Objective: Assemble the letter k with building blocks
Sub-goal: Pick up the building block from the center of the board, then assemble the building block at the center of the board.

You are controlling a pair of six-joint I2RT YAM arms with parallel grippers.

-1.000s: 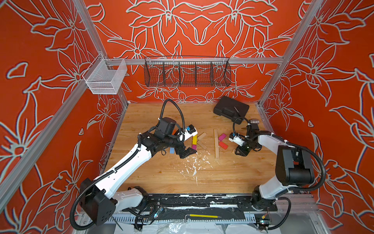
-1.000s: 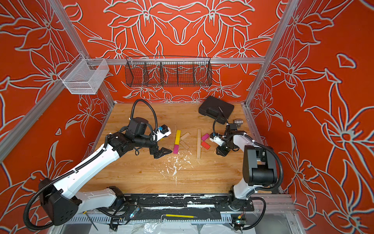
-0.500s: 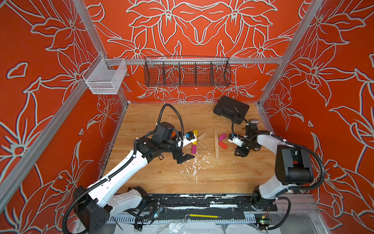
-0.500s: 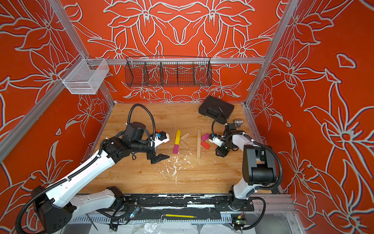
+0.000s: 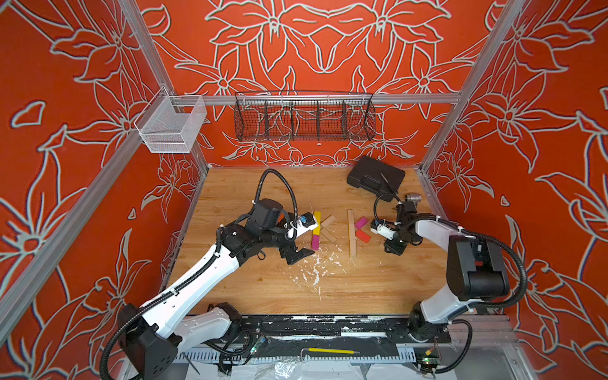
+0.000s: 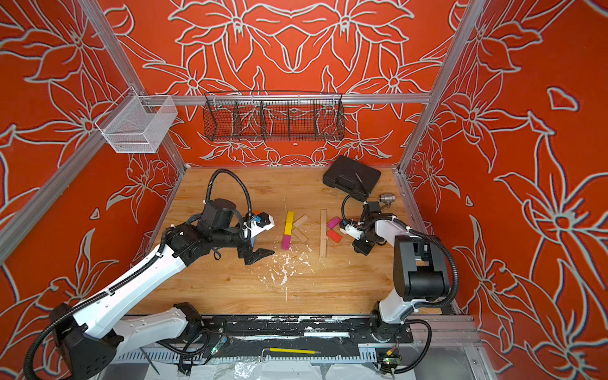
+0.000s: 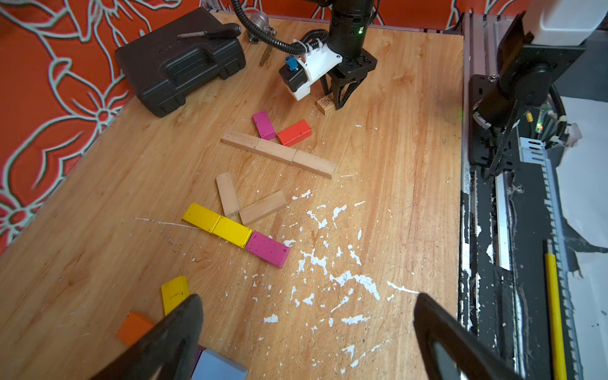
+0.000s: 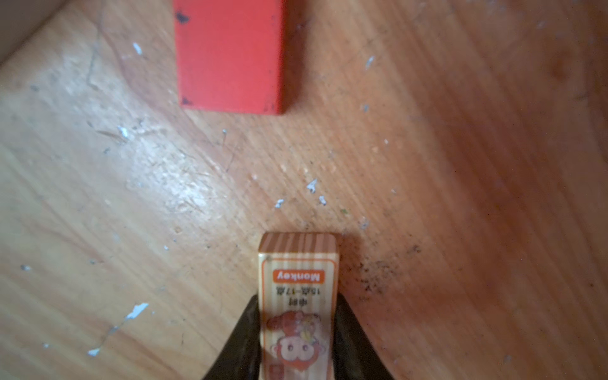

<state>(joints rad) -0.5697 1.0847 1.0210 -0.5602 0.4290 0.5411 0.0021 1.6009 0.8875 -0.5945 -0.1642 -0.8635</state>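
Observation:
Two yellow blocks and a magenta block (image 7: 267,249) lie end to end in a line (image 5: 316,230), with two plain wood blocks (image 7: 261,208) splayed off it. Beside them is a line of three plain wood blocks (image 7: 278,153) (image 6: 323,233), with a magenta block (image 7: 264,125) and a red block (image 7: 294,132) (image 8: 230,56) angled off it. My right gripper (image 8: 297,329) (image 5: 393,246) is shut on a printed wood block (image 8: 297,279) (image 7: 325,105) that stands on the table. My left gripper (image 7: 307,297) (image 5: 297,255) hangs open and empty over the table. Loose yellow (image 7: 174,292), orange (image 7: 133,327) and light blue (image 7: 218,365) blocks lie by its finger.
A black case (image 5: 375,177) and a silver fitting (image 5: 413,198) sit at the back right. White flecks (image 5: 316,269) mark the wood in front of the blocks. A wire basket (image 5: 304,116) hangs on the back wall. A black rail (image 7: 487,263) edges the front.
My left arm has drawn back a little toward the front left, away from the block lines. The right arm stays in place by the red block.

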